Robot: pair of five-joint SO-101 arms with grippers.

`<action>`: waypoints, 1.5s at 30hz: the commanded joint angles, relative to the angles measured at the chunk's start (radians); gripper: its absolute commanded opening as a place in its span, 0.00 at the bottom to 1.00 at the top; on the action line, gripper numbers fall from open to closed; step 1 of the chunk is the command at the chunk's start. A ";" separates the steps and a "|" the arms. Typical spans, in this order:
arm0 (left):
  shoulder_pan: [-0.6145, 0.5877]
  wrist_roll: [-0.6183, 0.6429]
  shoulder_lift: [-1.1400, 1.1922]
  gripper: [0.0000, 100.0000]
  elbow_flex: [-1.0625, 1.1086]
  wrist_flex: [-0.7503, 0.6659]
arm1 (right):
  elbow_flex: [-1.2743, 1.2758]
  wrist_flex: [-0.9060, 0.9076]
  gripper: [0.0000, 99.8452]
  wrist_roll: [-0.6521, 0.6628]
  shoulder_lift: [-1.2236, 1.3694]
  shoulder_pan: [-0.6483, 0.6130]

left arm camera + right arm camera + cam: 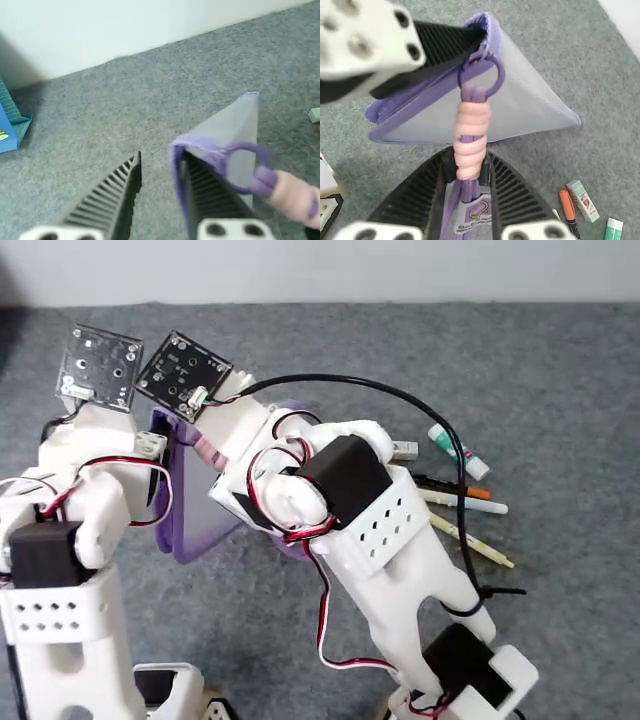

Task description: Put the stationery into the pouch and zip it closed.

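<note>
The purple pouch [195, 505] is held up over the grey carpet between the two arms, its mouth up. My right gripper [467, 157] is shut on the pink zipper pull [470, 130], which hangs from a purple ring [480, 75] on the pouch [520, 105]. My left gripper [160, 157] is open at the pouch's mouth, with the purple rim [200, 145] lying against one finger [210, 195]. That pink zipper pull [207, 452] also shows from above. Loose stationery lies to the right: a green-capped tube [455, 450], an orange pen [455, 486], a white pen [470, 503] and a yellow pencil [475, 540].
A small box-shaped eraser [582, 200] and an orange marker [567, 210] lie on the carpet beside the right arm. A blue and teal box [10, 125] stands near the white wall. Black cable [440, 430] arcs over the stationery.
</note>
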 commanded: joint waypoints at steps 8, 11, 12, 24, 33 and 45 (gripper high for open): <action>0.000 -0.014 0.021 0.01 0.130 0.006 | -0.029 0.094 0.01 0.000 -0.024 -0.015; -0.003 -0.014 0.020 0.01 0.160 0.006 | -0.028 0.094 0.01 -0.054 -0.038 -0.013; -0.003 -0.011 0.020 0.01 0.170 0.008 | -0.026 0.094 0.01 -0.064 -0.044 -0.015; -0.104 0.133 0.020 0.01 0.180 0.098 | 0.427 0.085 0.01 -0.081 -0.320 -0.008; -0.103 0.241 0.020 0.01 0.182 0.121 | 0.798 0.068 0.01 -0.081 -0.587 -0.007; -0.103 0.241 0.021 0.01 0.208 0.126 | 1.212 0.019 0.01 -0.072 -0.938 0.027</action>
